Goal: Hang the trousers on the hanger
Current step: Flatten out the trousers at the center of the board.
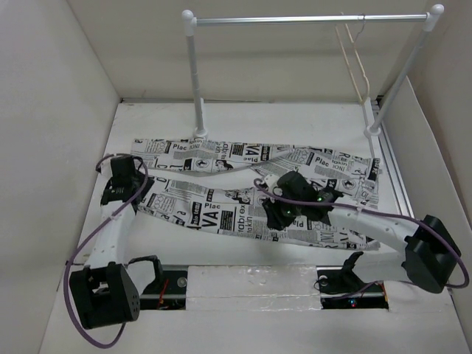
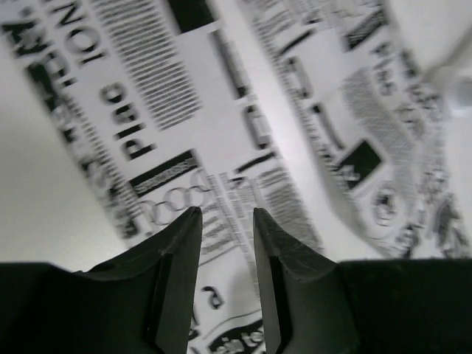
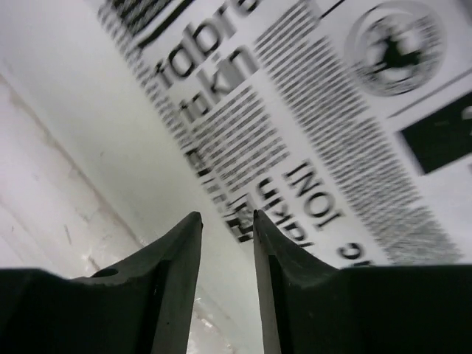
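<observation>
The trousers [image 1: 214, 210], white cloth with black newspaper print, lie flat across the table with the two legs running left to right. The cream hanger [image 1: 355, 65] hangs by its hook from the rail's right end, far from both grippers. My left gripper [image 1: 125, 193] is at the trousers' left end; in the left wrist view it [image 2: 225, 214] is open just above the printed cloth [image 2: 221, 110]. My right gripper [image 1: 277, 215] is at the near edge of the lower leg; in the right wrist view it [image 3: 225, 215] is open over the cloth's edge [image 3: 332, 110]. Neither holds anything.
The clothes rail [image 1: 310, 20] with white posts stands at the back of the white table [image 1: 295, 122]. Side walls close in on the left and right. Bare table surface [image 3: 44, 184] shows beside the cloth edge under my right gripper.
</observation>
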Controlling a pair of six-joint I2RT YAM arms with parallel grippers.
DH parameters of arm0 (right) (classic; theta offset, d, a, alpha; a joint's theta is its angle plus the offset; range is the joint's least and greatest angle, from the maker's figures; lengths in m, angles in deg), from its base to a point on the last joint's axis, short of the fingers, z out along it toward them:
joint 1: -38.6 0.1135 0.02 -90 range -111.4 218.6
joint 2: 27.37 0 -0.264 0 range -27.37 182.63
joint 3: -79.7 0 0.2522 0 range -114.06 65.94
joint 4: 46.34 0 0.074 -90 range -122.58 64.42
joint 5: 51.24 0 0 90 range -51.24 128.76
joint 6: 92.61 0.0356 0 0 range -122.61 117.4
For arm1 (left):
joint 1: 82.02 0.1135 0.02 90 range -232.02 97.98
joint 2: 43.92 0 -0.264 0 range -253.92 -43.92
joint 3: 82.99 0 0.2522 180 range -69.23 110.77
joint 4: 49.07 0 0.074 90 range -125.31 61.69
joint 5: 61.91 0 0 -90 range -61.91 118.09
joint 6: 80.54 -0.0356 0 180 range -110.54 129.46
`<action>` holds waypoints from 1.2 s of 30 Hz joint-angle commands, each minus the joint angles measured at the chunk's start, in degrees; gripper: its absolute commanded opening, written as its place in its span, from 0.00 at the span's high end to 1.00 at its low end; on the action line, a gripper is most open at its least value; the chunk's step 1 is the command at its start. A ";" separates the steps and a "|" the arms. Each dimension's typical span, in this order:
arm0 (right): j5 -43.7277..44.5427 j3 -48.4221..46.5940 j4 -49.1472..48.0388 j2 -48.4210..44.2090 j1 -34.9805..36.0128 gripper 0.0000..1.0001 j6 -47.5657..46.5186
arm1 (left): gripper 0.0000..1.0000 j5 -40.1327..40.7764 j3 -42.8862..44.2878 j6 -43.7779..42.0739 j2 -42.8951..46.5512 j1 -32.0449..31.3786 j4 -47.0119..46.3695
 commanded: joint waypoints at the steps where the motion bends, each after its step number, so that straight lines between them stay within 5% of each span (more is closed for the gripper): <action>1: 0.67 -3.60 0.75 -1.71 -4.58 0.60 -1.65 | 0.69 2.03 6.55 -0.75 0.41 -4.08 -3.64; 2: -0.03 -4.91 -0.74 0.12 -5.55 0.67 -1.74 | 0.68 1.34 8.12 -0.84 -3.00 -4.96 -4.25; 3: -0.47 -6.05 -1.02 1.44 -6.95 0.95 -2.00 | 0.67 0.90 9.01 -1.28 -5.12 -5.49 -4.52; 4: -0.48 -7.02 -1.98 2.93 -6.96 1.00 -2.35 | 0.61 -0.24 9.98 -1.46 -7.40 -6.37 -5.48; 9: 4.62 -12.21 -8.05 11.01 -3.01 1.00 -2.71 | 0.46 -2.80 17.45 -3.83 -21.82 -9.62 -6.55; 10: 4.80 -13.69 -6.66 13.56 -1.35 0.79 -2.62 | 0.46 -4.80 20.07 -4.70 -25.93 -9.63 -6.72; 11: 4.80 -13.97 -6.65 14.63 -1.34 0.79 -2.62 | 0.46 -4.82 20.09 -4.71 -25.97 -9.63 -6.72; 14: 4.71 -14.24 -5.60 18.40 1.82 0.45 -3.76 | 0.46 -5.70 22.11 -4.88 -30.00 -9.63 -6.98; 17: 6.99 -13.54 -5.41 22.72 4.72 0.45 -3.59 | 0.46 -2.54 24.74 -4.97 -35.01 -9.63 -6.55; 21: 6.39 -11.60 -5.86 24.57 7.27 0.74 -2.62 | 0.49 -1.13 27.21 -5.06 -39.15 -9.10 -5.49; 23: 4.54 -11.34 -4.19 21.24 7.97 0.79 -2.36 | 0.52 0.19 27.65 -5.32 -39.07 -9.10 -5.49; 25: 5.75 -11.86 -2.35 17.56 7.20 0.74 -2.71 | 0.53 1.24 27.48 -5.85 -38.37 -8.57 -6.28; 26: 6.20 -15.43 0.27 14.23 2.92 0.57 -4.36 | 0.53 2.03 27.82 -6.11 -38.89 -7.96 -6.11; 28: 6.12 -18.42 0.47 14.46 0.97 0.49 -7.62 | 0.53 2.04 28.35 -6.20 -39.24 -7.96 -5.93; 36: 11.56 -35.58 2.15 33.35 -15.56 0.47 -14.57 | 0.51 2.74 28.62 -5.77 -41.61 -7.43 -6.02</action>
